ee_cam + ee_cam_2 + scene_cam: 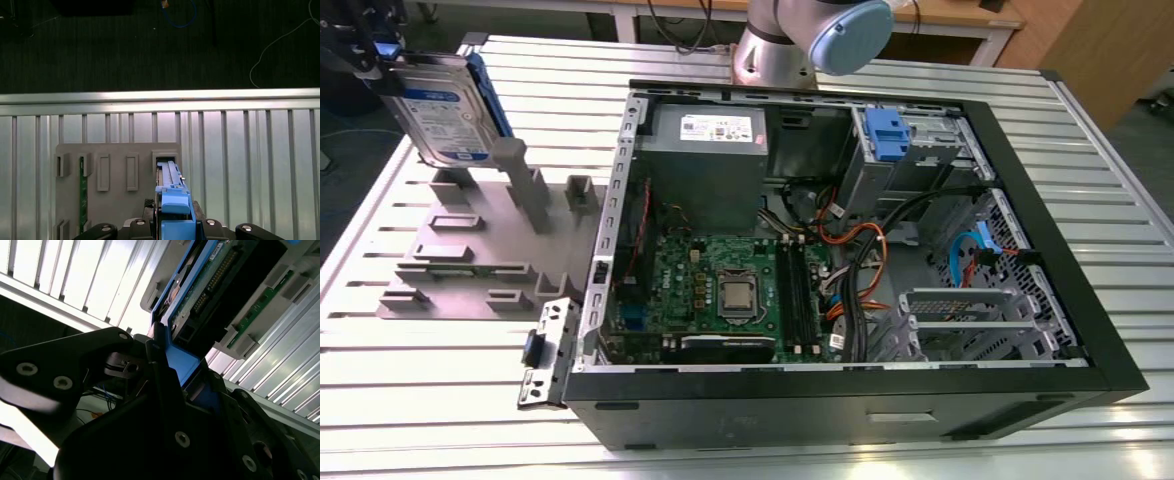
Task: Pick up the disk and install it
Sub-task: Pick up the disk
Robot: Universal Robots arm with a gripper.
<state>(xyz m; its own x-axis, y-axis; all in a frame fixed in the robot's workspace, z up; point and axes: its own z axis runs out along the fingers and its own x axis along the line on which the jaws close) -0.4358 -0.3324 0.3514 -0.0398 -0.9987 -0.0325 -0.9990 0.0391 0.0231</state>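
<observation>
The disk (pixel 447 105), a silver drive with a white-and-blue label in a bright blue carrier, stands on edge at the exterior view's upper left. It is over the tall slot of the grey stepped fixture (pixel 467 250). My gripper (pixel 371 58) is shut on its upper end. In the second wrist view the dark fingers (pixel 160 347) clamp the blue carrier, and the disk's green circuit board (pixel 215 285) faces the camera. In the first wrist view the disk (pixel 172 200) runs edge-on from my gripper (pixel 175 227) to the fixture's slot (pixel 165 162). I cannot tell whether its far end still sits in that slot.
The open computer case (pixel 1067 300) lies on the slatted metal table (pixel 387 420), on the exterior view's right. A metal drive bay with a fixed blue bracket (pixel 887 135) is at its far side. A thin green board (pixel 83 195) stands in another fixture slot. The arm's base (pixel 781 50) rises behind the case.
</observation>
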